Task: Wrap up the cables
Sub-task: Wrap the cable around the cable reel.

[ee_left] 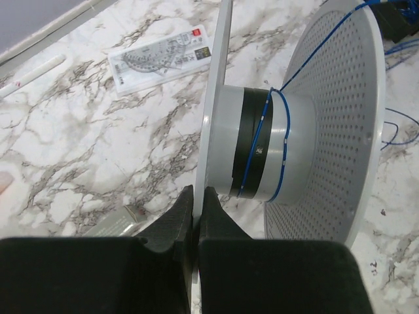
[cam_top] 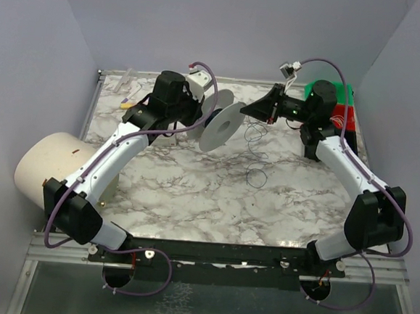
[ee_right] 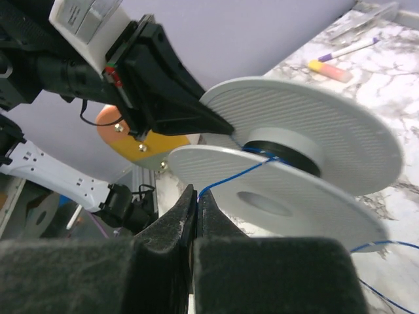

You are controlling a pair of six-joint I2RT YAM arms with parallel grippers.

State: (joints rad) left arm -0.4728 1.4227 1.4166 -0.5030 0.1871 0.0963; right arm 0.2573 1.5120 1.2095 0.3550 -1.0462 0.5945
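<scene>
A white two-flange spool [cam_top: 223, 125] is held on edge above the table's far middle. My left gripper [cam_top: 207, 115] is shut on the rim of one flange, as the left wrist view [ee_left: 198, 193] shows. The cable is thin and blue; a few turns lie on the spool's hub [ee_left: 285, 140]. My right gripper [cam_top: 247, 110] is just right of the spool and is shut on the cable [ee_right: 232, 178], which runs taut from its fingertips [ee_right: 198, 195] to the hub. The loose remainder lies in dark squiggles on the table [cam_top: 257, 157].
A beige cylinder [cam_top: 49, 162] stands at the left edge. A green and red box [cam_top: 334, 101] sits at the back right. A packaged protractor set [ee_left: 160, 59] and a white pen [ee_left: 33, 75] lie at the back left, with a yellow marker [ee_right: 330, 69].
</scene>
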